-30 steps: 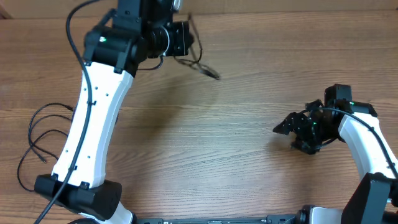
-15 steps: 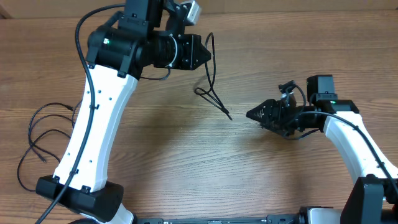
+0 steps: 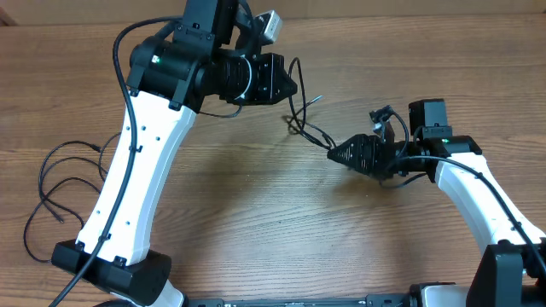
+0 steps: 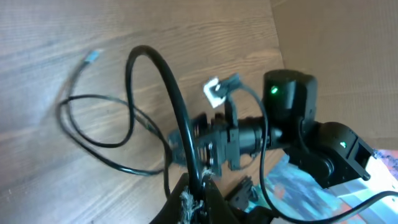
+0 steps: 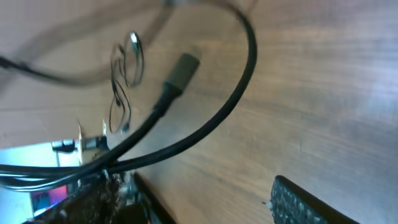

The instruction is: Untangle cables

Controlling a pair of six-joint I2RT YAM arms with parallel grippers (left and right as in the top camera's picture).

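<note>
Wood-grain table (image 3: 256, 222) fills the overhead view. L arm (image 3: 128, 179), white w/ black joints, runs from the near-left corner to far-centre. R arm (image 3: 486, 192) comes in from near-right, pointing left.

L gripper (image 3: 288, 83) is above the table, clenched on a thin black cable (image 3: 296, 119). In the L wrist view the cord comes out from btwn the closed fingers (image 4: 180, 211) and arcs upward.

R gripper (image 3: 334, 153) sits at the cable's lower stretch. Its wrist view shows the fingers (image 5: 297, 200) spread wide, i.e. released. The cable passes beside the far finger; contact can't be told.

Btwn the two grippers the cable makes small loops over mid-table. Loose cords (image 3: 51, 183) lie looped by the table's left edge, well apart from both grippers.

Smallest bits: a dark plug (image 5: 180, 70) and a pale-tipped end (image 4: 93, 56).
</note>
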